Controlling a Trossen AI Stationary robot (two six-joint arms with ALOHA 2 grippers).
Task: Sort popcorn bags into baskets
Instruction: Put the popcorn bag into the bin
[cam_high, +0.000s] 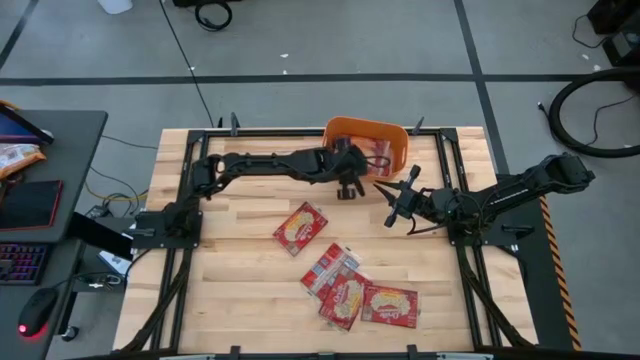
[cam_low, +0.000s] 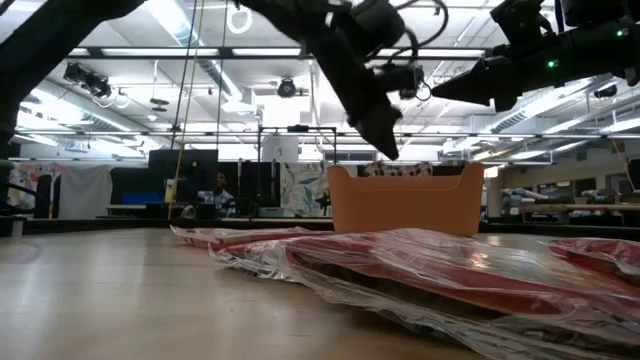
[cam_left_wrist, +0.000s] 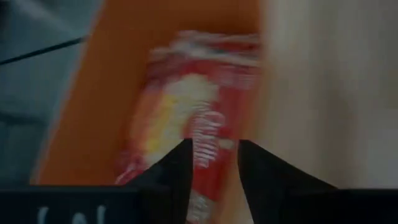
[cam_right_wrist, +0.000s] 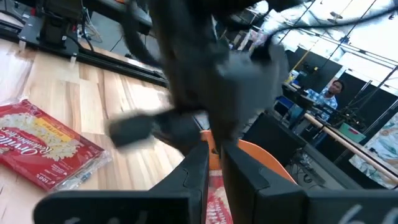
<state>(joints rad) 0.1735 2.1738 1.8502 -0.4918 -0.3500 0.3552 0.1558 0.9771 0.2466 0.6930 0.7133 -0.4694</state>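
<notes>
The orange tub (cam_high: 345, 130) stands at the table's far edge, right of centre. At least one red popcorn bag (cam_left_wrist: 199, 118) lies inside it. My left gripper (cam_left_wrist: 214, 155) hangs open over the tub's near side, fingers pointing down, with the bag below them. One bag (cam_high: 301, 228) lies flat mid-table. Three more overlap in a pile (cam_high: 355, 293) toward the near edge. My right gripper (cam_high: 388, 205) hovers shut and empty just right of the tub's near corner, pointing toward the left arm.
Black frame rails run along both sides of the table (cam_high: 240, 290). A side desk on the left carries a keyboard, a mouse and an orange snack bag (cam_high: 20, 152). Bare wood lies left of the bags. A person (cam_right_wrist: 336, 87) sits far off in the room.
</notes>
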